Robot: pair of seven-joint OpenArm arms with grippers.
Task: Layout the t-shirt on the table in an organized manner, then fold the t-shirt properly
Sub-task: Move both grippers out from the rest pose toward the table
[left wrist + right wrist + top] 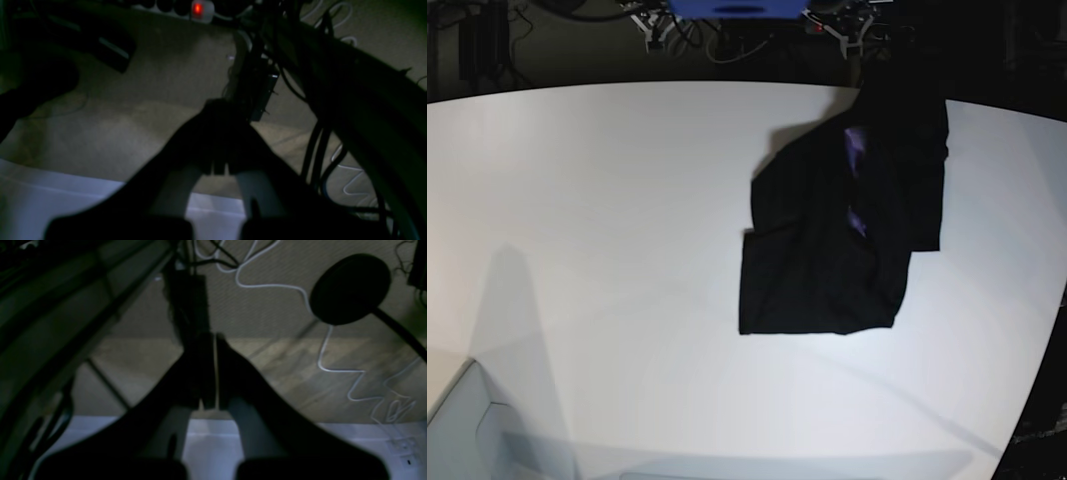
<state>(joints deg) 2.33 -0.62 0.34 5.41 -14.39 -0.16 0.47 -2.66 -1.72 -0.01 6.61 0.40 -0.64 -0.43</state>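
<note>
With our left gripper (pixel 218 133) and right gripper (pixel 213 370) pinched empty, the crumpled t-shirt (pixel 842 235) lies close to our fingers on the table (pixel 607 220), so we risk bunching it further.

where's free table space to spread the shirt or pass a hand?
The table is bare across the base view's whole left and centre, from the far edge to the near one, and in a strip below the t-shirt's hem. The shirt crowds the upper right, bunched and reaching up past the far edge. Only a narrow bare band lies between it and the right edge.
</note>
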